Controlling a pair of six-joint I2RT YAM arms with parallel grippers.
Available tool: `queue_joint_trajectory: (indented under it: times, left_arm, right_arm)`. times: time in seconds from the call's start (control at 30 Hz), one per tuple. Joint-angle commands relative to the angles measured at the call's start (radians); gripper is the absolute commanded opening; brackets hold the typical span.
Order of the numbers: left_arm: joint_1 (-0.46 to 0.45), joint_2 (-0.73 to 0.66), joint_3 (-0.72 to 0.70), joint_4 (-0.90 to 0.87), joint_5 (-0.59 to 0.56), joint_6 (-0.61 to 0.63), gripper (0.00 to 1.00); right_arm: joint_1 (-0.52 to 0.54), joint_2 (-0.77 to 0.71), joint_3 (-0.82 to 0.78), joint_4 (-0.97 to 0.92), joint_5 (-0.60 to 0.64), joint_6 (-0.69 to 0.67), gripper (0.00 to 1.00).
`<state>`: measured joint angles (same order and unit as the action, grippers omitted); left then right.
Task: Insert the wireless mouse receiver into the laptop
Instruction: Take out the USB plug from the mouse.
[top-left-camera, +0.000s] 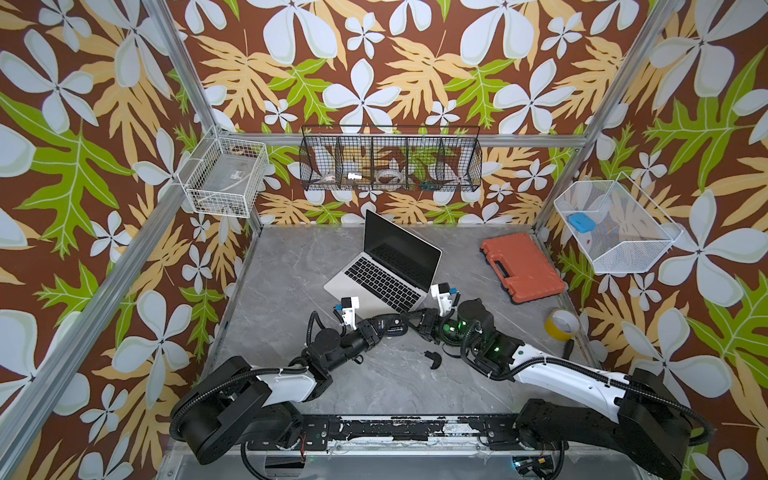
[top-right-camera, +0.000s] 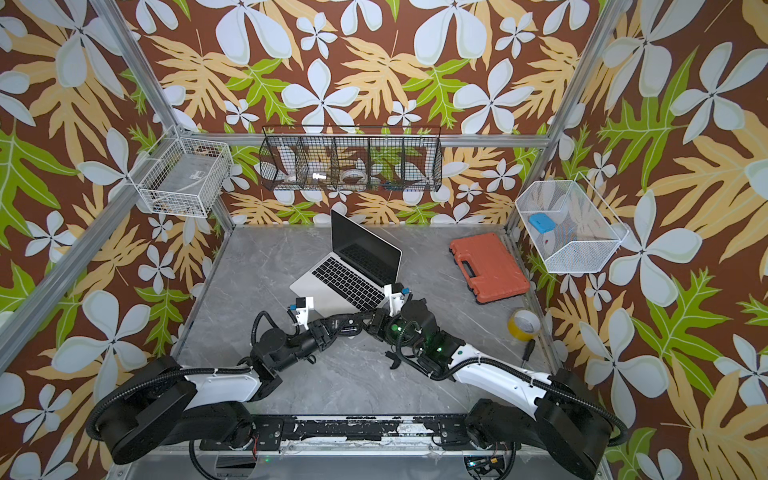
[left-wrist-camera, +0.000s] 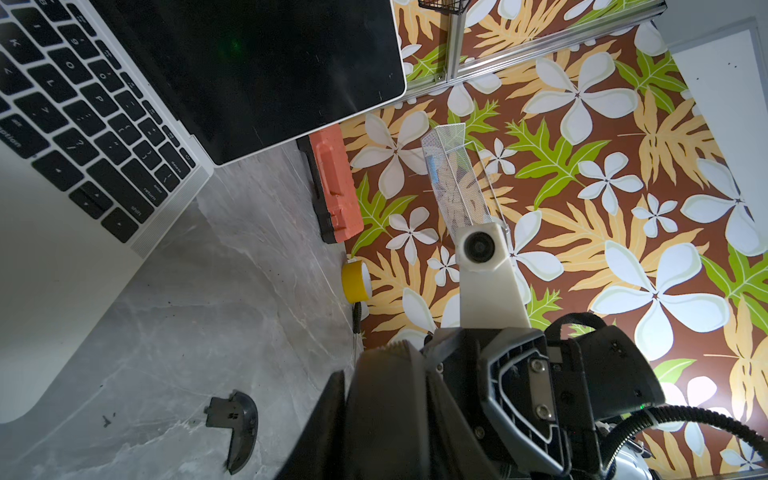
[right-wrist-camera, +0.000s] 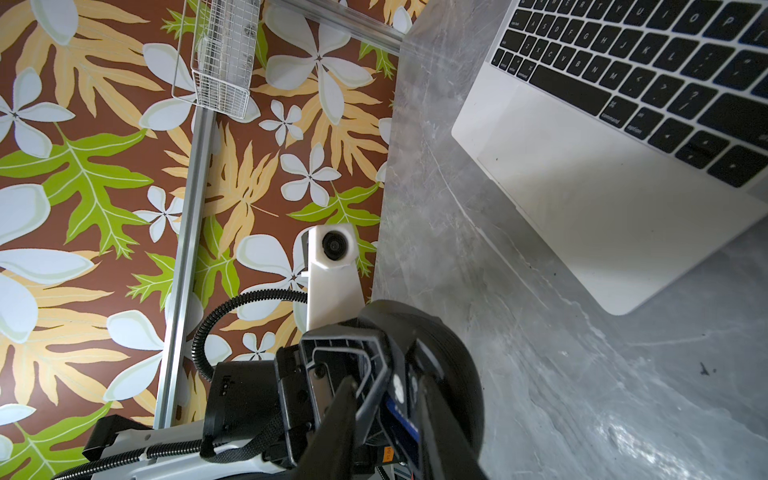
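The laptop (top-left-camera: 384, 270) sits open at the middle of the table (top-left-camera: 286, 266), turned at an angle, with its screen dark. No brand shows on it. In the left wrist view, its keys (left-wrist-camera: 83, 124) read "option", "return" and "shift". In the right wrist view, "command" and "option" can be read beside the space bar (right-wrist-camera: 569, 93).

Both arms meet just in front of the laptop's near edge. The left gripper (top-left-camera: 401, 327) is clamped on the black mouse (right-wrist-camera: 449, 345), held off the table with its battery bay facing the right wrist camera. The right gripper (right-wrist-camera: 386, 378) has one finger (right-wrist-camera: 332, 415) on each side of that bay. It is not pinching anything there.

A battery (right-wrist-camera: 401, 415) with a blue and white label sits in the bay; the print on it is too blurred to read. A small orange tag below it is also illegible.

The receiver cannot be made out in any view.

The mouse's curved black cover (left-wrist-camera: 237, 432) lies on the table near the right forearm, apart from both grippers.

An orange case (top-left-camera: 521, 266) lies shut at the back right of the table. A yellow tape roll (top-left-camera: 563, 322) stands near the right edge, closer to the front than the case.
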<state>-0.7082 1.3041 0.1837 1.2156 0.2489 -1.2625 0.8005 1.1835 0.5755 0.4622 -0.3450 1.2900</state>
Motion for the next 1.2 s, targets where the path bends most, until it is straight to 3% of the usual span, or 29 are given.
queue_joint_trajectory:
  times: [0.0, 0.93, 1.17]
  left_arm:
    - [-0.019, 0.006, -0.001, -0.097, 0.186, 0.015, 0.0]
    - [-0.019, 0.011, -0.014, -0.109, 0.171, 0.002, 0.0]
    - [-0.019, 0.001, -0.015, -0.13, 0.165, 0.015, 0.0]
  right_arm:
    - [0.005, -0.011, 0.007, 0.273, -0.158, 0.015, 0.27]
    - [0.0, -0.038, -0.012, 0.27, -0.116, 0.015, 0.26]
    - [-0.012, -0.079, -0.004, 0.119, -0.078, -0.046, 0.28]
